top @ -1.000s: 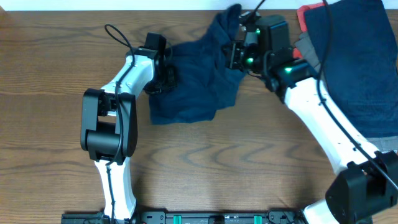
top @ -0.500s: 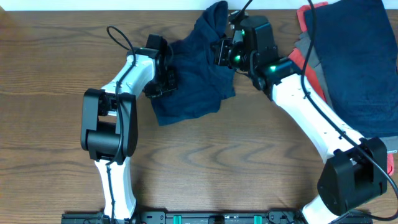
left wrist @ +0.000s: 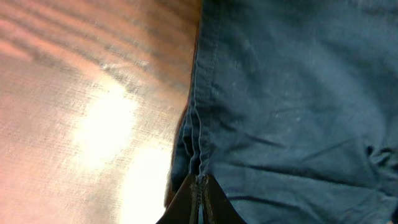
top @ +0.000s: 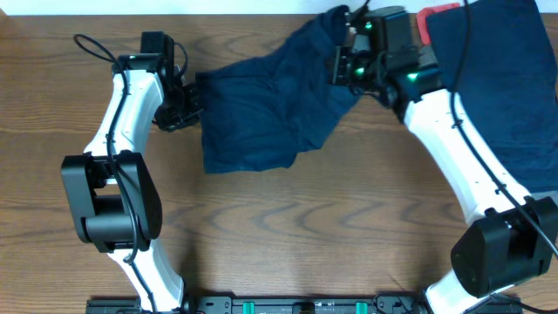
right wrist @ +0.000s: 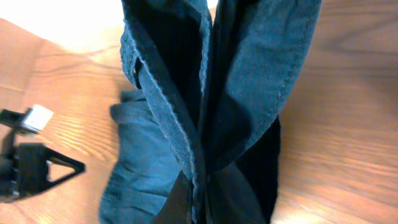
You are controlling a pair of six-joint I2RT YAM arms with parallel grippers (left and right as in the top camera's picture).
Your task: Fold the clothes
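- Change: the left gripper (top: 193,100) stands farther out to the left than a second ago. The navy shorts (top: 270,113), already spread out between the arms, are now drawn out wider.
- Change: the right gripper (top: 344,65) has shifted a little toward the far right corner, carrying its end of the cloth with it.
- Meaning: the garment is judged to be mid-spread, tensioned between two holds. No fold is made yet, and the cloth is creased through its middle.
- Jaws, left: pressed together on a stitched edge seam of the shorts, which runs straight into the fingertips in the left wrist view.
- Jaws, right: pinching a gathered bundle of cloth. In the right wrist view the folds rise steeply from the fingertips, clear of the table (top: 288,227).
- Location: the shorts lie on the far half of the table, between the arms. A second navy piece (top: 501,87) and a coral-red piece (top: 436,12) sit apart at the far right.
- Axis: the long axis runs left to right, tilting toward the far edge at the right end. The loose lower edge points toward the robot.
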